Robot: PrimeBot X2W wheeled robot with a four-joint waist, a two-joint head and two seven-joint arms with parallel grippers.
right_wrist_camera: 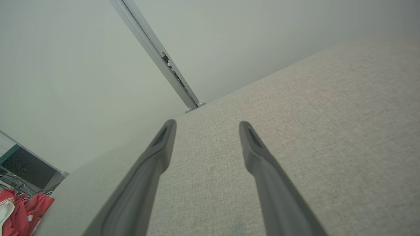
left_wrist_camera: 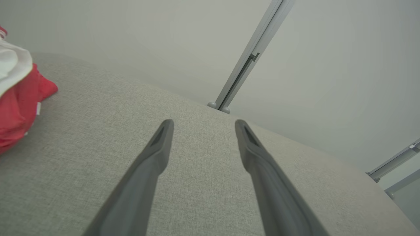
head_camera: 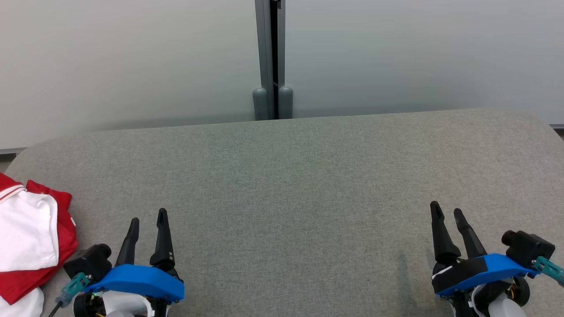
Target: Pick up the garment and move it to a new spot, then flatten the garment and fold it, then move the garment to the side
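Grippers are hanging low at the near edge: the left gripper (head_camera: 148,215) and the right gripper (head_camera: 446,207) are both standing with jaws wide apart, holding nothing. The garment (head_camera: 31,237), red and white, is lying bunched just beside the left gripper, at the left edge of the padded surface (head_camera: 282,176). Pinching one loose layer there is risking dragging it over that edge. A pale partition (head_camera: 132,66) is standing beyond.

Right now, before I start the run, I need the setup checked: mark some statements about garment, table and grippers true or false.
The red and white cloth garment lies at the left edge of the grey fabric-covered table. True.
The left gripper is shut on the garment. False: it is open, apart from it.
The right gripper is open and empty. True.
The garment lies nearer the right gripper. False: nearer the left.
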